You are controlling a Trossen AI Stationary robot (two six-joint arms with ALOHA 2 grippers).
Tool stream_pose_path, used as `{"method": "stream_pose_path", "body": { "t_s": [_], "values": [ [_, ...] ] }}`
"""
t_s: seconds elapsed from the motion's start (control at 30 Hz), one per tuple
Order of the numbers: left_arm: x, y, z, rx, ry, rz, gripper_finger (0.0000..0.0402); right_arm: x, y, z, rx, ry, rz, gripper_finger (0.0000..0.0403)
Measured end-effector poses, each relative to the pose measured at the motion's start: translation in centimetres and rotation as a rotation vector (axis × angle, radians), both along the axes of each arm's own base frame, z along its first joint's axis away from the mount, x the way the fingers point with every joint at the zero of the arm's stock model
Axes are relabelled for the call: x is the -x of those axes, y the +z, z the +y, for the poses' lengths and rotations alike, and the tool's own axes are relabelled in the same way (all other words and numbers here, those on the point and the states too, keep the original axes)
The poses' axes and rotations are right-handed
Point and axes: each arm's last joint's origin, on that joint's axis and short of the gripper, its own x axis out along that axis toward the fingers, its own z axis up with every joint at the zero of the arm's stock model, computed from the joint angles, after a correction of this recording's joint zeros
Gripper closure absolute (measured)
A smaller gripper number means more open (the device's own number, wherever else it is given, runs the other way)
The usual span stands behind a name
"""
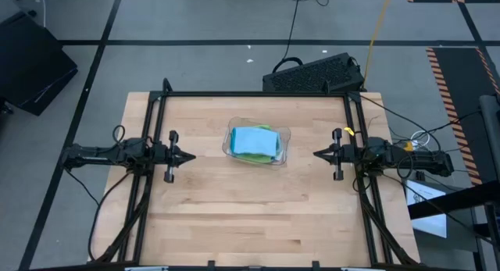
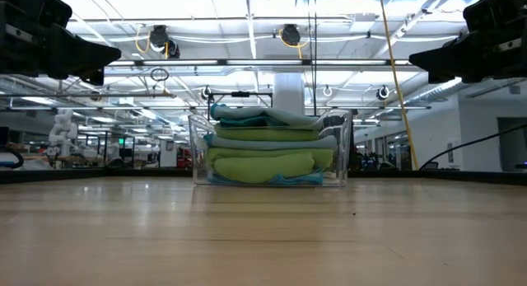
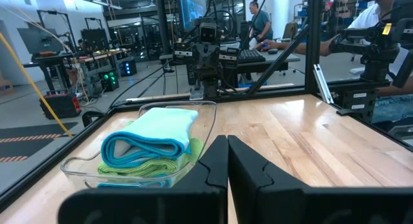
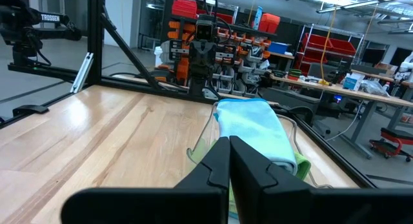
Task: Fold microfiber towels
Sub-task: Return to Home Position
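Observation:
A clear plastic tray (image 1: 283, 151) stands on the wooden table, toward its far middle. In it lies a stack of folded microfiber towels (image 1: 255, 142), light blue on top and lime green below (image 2: 263, 164). My left gripper (image 1: 191, 156) hovers level over the table's left side, shut, pointing at the tray. My right gripper (image 1: 318, 155) hovers level over the right side, shut, pointing at the tray from the other side. Both are well clear of the towels (image 3: 151, 141) (image 4: 255, 127) and hold nothing.
A black frame (image 1: 250, 94) borders the table's far and side edges. A dark keyboard-like device (image 1: 312, 74) sits beyond the far edge. Bare wood (image 1: 250, 216) stretches from the tray to the near edge. People are at work in the room behind the table.

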Motion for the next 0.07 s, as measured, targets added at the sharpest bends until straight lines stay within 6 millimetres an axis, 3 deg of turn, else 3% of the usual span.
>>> {"method": "stream_pose_path", "body": {
  "t_s": [0.07],
  "values": [
    [0.00,0.00,0.00,0.000,0.000,0.000,0.0396,0.00,0.00,0.00,0.000,0.000,0.000,0.0403]
  ]
}}
